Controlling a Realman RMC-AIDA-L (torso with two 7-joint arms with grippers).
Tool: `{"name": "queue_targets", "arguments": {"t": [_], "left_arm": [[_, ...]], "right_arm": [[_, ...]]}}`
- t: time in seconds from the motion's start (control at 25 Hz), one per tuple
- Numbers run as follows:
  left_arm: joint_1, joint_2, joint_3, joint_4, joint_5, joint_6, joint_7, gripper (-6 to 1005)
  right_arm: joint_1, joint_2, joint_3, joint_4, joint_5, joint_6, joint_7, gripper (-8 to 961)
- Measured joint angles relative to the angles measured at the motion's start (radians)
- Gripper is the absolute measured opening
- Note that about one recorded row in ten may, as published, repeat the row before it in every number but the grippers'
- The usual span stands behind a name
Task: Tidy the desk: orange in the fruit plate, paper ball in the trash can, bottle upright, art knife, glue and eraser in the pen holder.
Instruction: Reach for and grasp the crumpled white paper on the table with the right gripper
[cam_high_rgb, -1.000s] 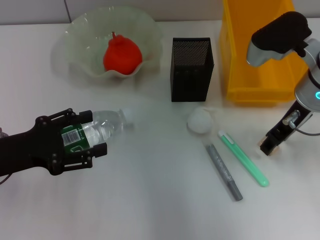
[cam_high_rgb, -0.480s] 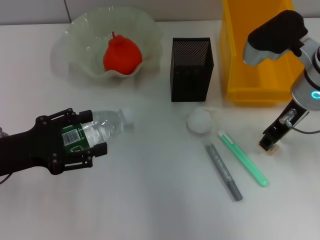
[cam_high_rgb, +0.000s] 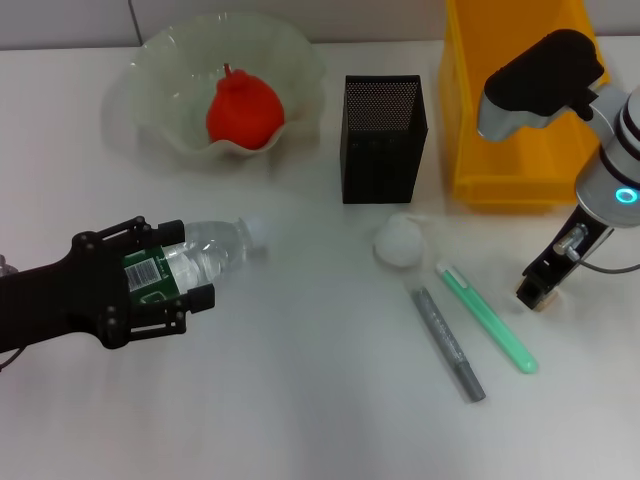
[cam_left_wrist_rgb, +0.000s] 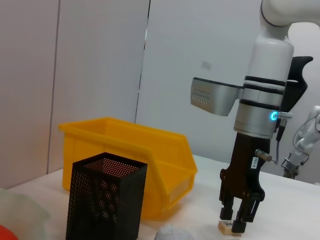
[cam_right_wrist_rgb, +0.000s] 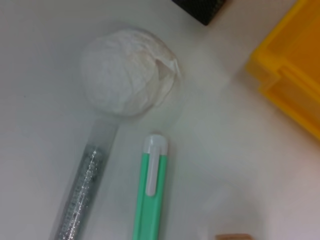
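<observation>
My left gripper (cam_high_rgb: 190, 272) is clamped around the bottle (cam_high_rgb: 195, 258), which is lying on its side with the cap end pointing toward the middle of the desk (cam_high_rgb: 300, 400) (label and barcode facing up, right between my fingers). My right gripper (cam_high_rgb: 535, 292) is down at the desk surface over on the right, in front of the trash can (cam_high_rgb: 505, 150), and its fingertips sit on either side of the eraser (cam_left_wrist_rgb: 226, 227). From the left wrist view the jaws look closed in around that little block, but I honestly can't tell if they're actually pinching it or just straddling it, since the eraser looks to be resting on the desk. The orange (cam_high_rgb: 243, 110) is already sitting in the fruit plate (cam_high_rgb: 160, 75) at the back left. The pen holder (cam_high_rgb: 383, 140) stands upright between the plate and the trash can, apart from both. Just in front of the holder is the paper ball (cam_high_rgb: 400, 243), on the desk, not in the bin. Near the ball, on the side closer to me, the art knife (cam_high_rgb: 449, 345) and the glue (cam_high_rgb: 488, 318) lie side by side, both angled the same way, glue on the right, near each other but not touching. The glue's white tip points back toward the ball, and the eraser sits just to the right of the glue.
</observation>
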Motion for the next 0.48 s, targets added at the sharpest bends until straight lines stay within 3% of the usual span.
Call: {"name": "queue_targets", "arguments": {"t": [0.48], "left_arm": [[0.002, -0.001, 0.0, -0.007, 0.0, 0.0, 0.019, 859]], "right_arm": [[-0.002, 0.002, -0.036, 0.023, 0.001, 0.022, 0.003, 387]]}}
